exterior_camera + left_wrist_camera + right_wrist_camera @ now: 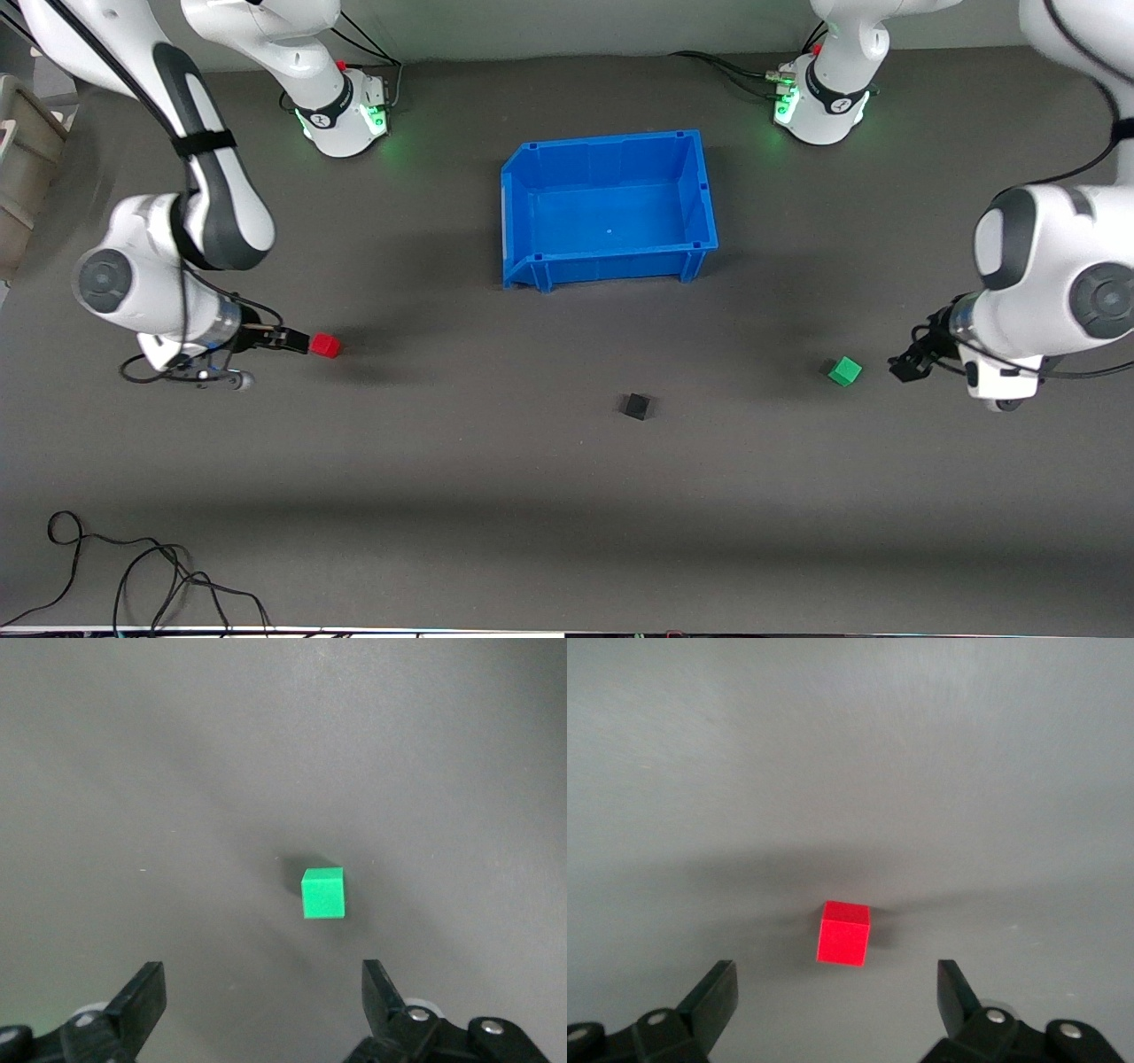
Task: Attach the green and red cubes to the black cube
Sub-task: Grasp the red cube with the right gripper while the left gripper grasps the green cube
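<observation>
both cubes not yet grasped, so the step in hand reads as the approach to two pickups. best done by bringing each hand level with its cube, centring the cube between the fingers, then closing squarely on two flat faces so nothing twists when pressed against the black cube (pixel 635 406).

landmark: blue bin (pixel 611 262), empty, mid-desk (pixel 496 496). black cube nearer the front camera than the bin, just off the bin's corner toward the left arm's end. green cube (pixel 844 370) well apart from the bin toward the left arm's end, also nearer the camera than it. red cube (pixel 325 345) well apart from the bin toward the right arm's end, nearer the camera than the bin.

left hand (pixel 907 365) well above the desk just beside the green cube, fingers spread wide, nothing held; in the left wrist view the cube (pixel 322 892) lies ahead of the gap, slightly off centre toward one finger (pixel 379 992). worth correcting before closing.

right hand (pixel 297 340) well up, hovering just short of the red cube, fingers apart, holding nothing; in the right wrist view the cube (pixel 842 933) sits close to centred ahead of the tips.

both wrists bent so the fingers point almost straight down.
</observation>
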`<state>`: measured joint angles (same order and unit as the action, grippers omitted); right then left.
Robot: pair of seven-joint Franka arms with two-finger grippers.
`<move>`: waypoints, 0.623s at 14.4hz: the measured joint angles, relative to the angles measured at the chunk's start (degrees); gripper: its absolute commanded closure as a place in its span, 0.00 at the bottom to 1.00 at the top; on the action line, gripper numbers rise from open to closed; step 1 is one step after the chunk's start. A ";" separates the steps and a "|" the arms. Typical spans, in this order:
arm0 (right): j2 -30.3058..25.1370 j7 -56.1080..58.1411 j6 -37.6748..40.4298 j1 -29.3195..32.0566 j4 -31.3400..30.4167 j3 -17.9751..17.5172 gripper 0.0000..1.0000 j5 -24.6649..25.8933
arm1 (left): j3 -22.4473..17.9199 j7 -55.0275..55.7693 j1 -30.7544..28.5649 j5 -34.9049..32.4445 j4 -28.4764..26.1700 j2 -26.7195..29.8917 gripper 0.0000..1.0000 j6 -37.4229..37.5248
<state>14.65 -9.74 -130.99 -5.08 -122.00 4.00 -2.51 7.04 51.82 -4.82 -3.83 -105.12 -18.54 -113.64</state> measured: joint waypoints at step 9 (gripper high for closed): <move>7.41 -6.49 -10.36 -0.63 -4.06 -0.06 0.00 -1.84 | -0.09 4.27 -0.26 0.02 -9.66 -8.36 0.13 -25.00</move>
<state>22.07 -16.22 -141.35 -5.70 -126.06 3.93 -4.36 6.95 56.10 -5.08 -3.82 -114.78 -26.90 -138.64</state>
